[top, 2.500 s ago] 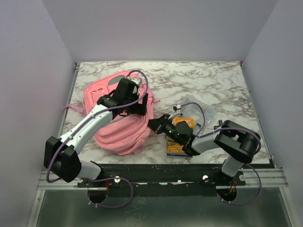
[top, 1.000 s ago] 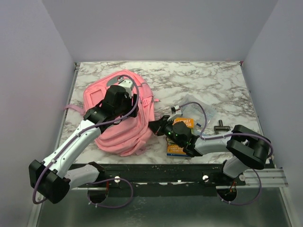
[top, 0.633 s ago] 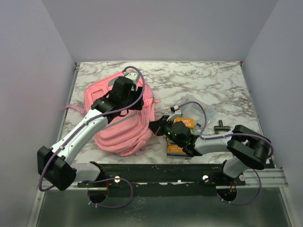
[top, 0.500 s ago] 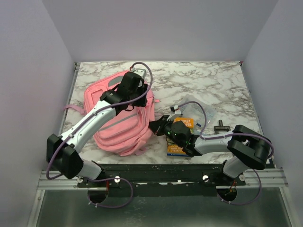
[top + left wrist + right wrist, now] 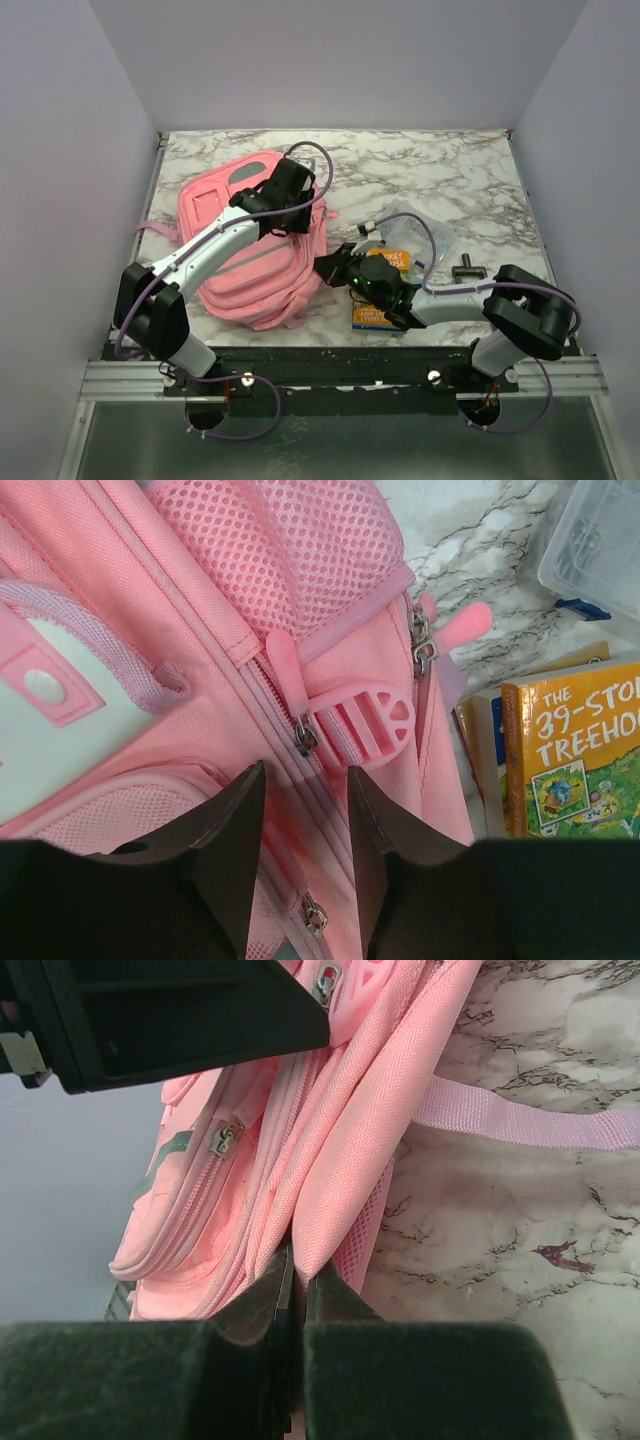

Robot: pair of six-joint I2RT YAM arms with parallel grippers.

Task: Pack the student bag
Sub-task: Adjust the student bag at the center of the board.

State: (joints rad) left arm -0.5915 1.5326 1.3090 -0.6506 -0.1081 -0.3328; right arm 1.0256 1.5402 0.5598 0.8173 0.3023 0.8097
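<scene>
The student bag (image 5: 232,250) is a pink backpack lying flat on the left of the marble table. My left gripper (image 5: 299,220) hovers over its right side. In the left wrist view that gripper (image 5: 305,782) is open, its jaws straddling the zip lines just below a metal zip slider (image 5: 303,737) with a pink heart-shaped pull (image 5: 372,720). My right gripper (image 5: 330,265) is shut on a fold of the bag's pink fabric (image 5: 345,1160) at its right edge, and its closed tips (image 5: 300,1272) pinch the cloth.
A yellow "39-Story Treehouse" book (image 5: 570,750) lies stacked with others (image 5: 378,300) right of the bag. A clear plastic pouch (image 5: 415,230) sits behind them and a small black object (image 5: 467,268) lies further right. A pink strap (image 5: 520,1125) trails on the marble.
My left arm has stayed over the bag's right side near the zips, and its jaws have narrowed. The right gripper has kept its pinch.
</scene>
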